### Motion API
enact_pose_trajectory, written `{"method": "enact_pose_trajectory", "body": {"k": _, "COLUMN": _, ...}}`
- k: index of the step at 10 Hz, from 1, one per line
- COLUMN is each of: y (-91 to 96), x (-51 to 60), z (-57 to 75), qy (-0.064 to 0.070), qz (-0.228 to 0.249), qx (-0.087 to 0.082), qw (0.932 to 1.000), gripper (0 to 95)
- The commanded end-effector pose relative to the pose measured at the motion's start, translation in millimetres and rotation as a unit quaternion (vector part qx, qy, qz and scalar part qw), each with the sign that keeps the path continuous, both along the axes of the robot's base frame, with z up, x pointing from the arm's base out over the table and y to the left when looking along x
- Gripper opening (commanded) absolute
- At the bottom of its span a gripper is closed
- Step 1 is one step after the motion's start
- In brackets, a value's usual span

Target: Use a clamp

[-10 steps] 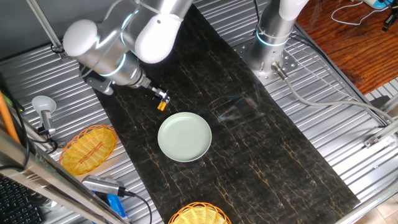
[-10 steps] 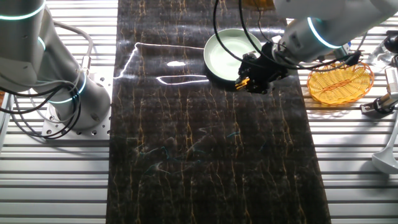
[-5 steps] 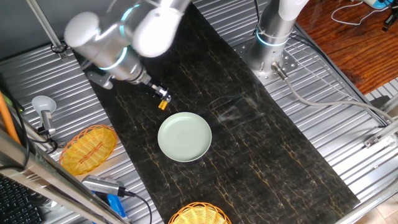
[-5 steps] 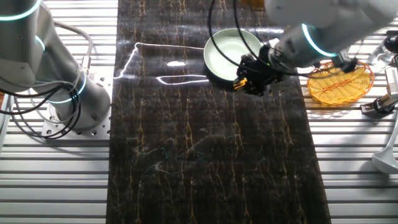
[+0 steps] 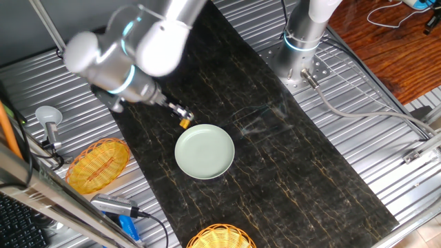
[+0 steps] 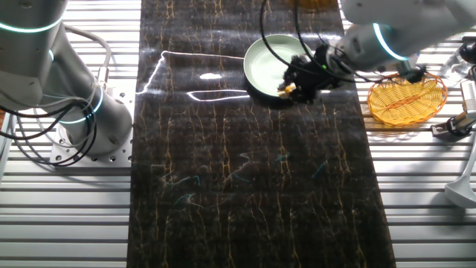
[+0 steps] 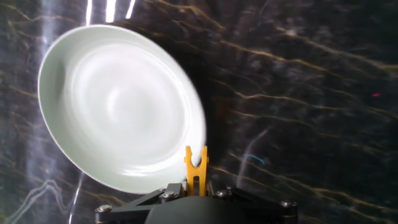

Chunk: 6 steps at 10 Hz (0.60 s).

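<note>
We hold the clamp [image 7: 196,167] pinched in our jaws, its two prongs pointing forward at the rim of the pale green plate [image 7: 118,106], mid-worktop. Held this way, its open end faces the rim, which we judge it is meant to grip.

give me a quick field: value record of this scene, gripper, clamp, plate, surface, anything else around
gripper: shut on the clamp, tilted toward the plate
clamp: yellow-orange, prongs pointing out from the fingers, at the plate's rim; contact unclear
plate: pale green, empty, flat on the mat
surface: dark marbled mat over a ribbed metal table
other: two yellow wicker baskets, one beside the mat, one at the image edge
</note>
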State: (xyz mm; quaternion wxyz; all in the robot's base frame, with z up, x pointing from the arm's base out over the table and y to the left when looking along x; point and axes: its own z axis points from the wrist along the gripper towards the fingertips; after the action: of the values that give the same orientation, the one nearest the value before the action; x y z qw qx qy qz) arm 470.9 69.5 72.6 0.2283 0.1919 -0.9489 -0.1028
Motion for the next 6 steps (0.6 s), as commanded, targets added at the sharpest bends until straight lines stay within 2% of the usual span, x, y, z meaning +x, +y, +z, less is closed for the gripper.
{"method": "enact_pose_trajectory", "body": {"k": 1, "y": 1.8, "x": -0.3, "z": -0.6, "qy": 0.002, "qz": -0.004, "qx": -0.007, "qw": 1.0, "gripper": 0.0}}
{"method": "enact_pose_trajectory", "body": {"k": 4, "y": 0.6, "x": 0.4, "z": -4.3, "qy": -0.002, "qz": 0.0, "qx": -0.018, "qw": 0.9998, "gripper": 0.0}}
{"method": "enact_pose_trajectory", "body": {"k": 6, "y": -3.2, "x": 1.0, "z": -9.1, "qy": -0.001, "qz": 0.014, "qx": -0.014, "qw": 0.9998, "gripper": 0.0}}
